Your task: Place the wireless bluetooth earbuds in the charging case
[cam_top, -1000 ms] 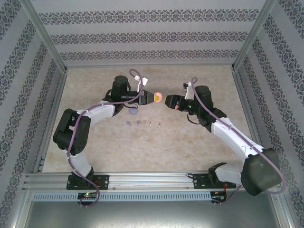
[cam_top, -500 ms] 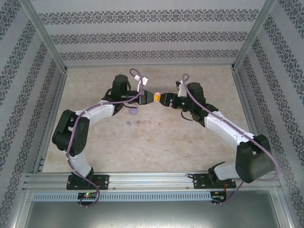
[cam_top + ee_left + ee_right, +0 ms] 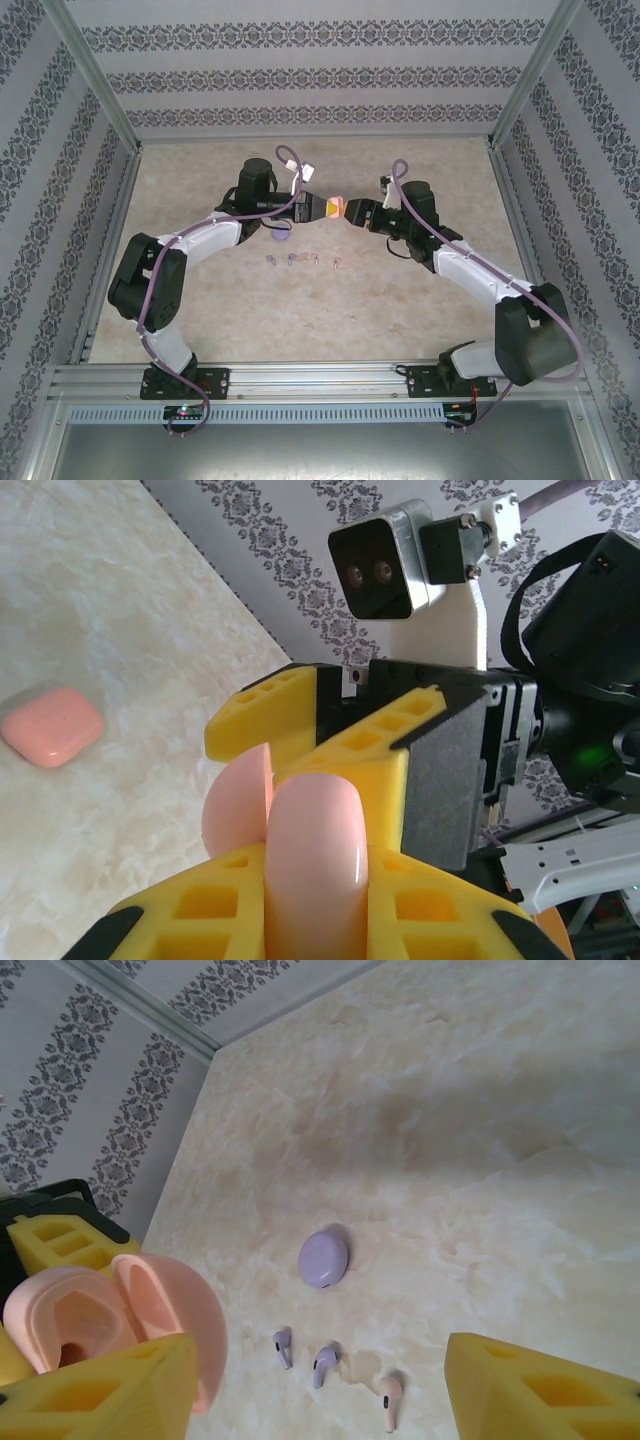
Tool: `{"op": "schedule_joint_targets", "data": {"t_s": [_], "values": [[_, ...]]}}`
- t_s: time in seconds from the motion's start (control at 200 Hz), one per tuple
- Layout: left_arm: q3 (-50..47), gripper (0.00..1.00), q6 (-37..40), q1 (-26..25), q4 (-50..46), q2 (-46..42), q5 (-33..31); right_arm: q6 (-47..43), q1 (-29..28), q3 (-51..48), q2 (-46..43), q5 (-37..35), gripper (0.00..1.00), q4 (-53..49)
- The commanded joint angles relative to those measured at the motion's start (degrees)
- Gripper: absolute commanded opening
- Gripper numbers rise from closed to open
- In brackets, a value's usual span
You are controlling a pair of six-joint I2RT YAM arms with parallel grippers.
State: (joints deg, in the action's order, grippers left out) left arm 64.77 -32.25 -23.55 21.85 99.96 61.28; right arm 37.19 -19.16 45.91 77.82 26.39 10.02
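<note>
My left gripper [image 3: 325, 207] is shut on a pale pink charging case [image 3: 315, 870], held above the table with its lid [image 3: 237, 800] hinged open. My right gripper [image 3: 352, 212] faces it from the right, and the case [image 3: 337, 205] sits between the two. In the right wrist view my right gripper [image 3: 320, 1355] is open, and the open case [image 3: 90, 1320] lies against its left finger [image 3: 110, 1390]. Below on the table lie two purple earbuds [image 3: 283, 1346] [image 3: 323, 1365] and two pink earbuds [image 3: 390, 1398]. The row of earbuds [image 3: 303, 261] lies near the table's middle.
A shut purple case [image 3: 323, 1258] rests on the table just beyond the earbuds, and it appears under the left arm in the top view [image 3: 281, 234]. A salmon-pink shut case [image 3: 52, 726] lies on the table further off. Patterned walls [image 3: 320, 80] enclose the table.
My right arm has lowered its gripper a little beside the held pink case, and its jaws have narrowed a little. The left arm has stayed where it was.
</note>
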Motion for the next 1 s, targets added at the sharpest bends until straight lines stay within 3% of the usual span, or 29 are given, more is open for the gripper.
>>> {"op": "schedule_joint_targets", "data": {"t_s": [0.0, 0.13, 0.41, 0.994], "values": [[1.6, 0.01, 1.2, -0.1, 3.3, -2.6, 3.0, 0.5, 1.4, -1.5, -3.7, -0.1, 0.67, -1.2], [1.6, 0.01, 0.7, 0.0, 4.2, -2.5, 3.1, 0.0, 1.6, -2.3, -6.5, 2.5, 0.66, -0.8], [2.4, 0.01, -0.3, 0.0, 5.0, -2.5, 3.8, -0.9, 1.5, -1.3, -4.7, 9.1, 0.54, 1.5], [3.0, 0.01, -0.3, -0.5, 4.3, -2.1, 3.9, -0.6, -1.0, 2.3, -0.5, 7.3, 0.47, 2.4]]}}
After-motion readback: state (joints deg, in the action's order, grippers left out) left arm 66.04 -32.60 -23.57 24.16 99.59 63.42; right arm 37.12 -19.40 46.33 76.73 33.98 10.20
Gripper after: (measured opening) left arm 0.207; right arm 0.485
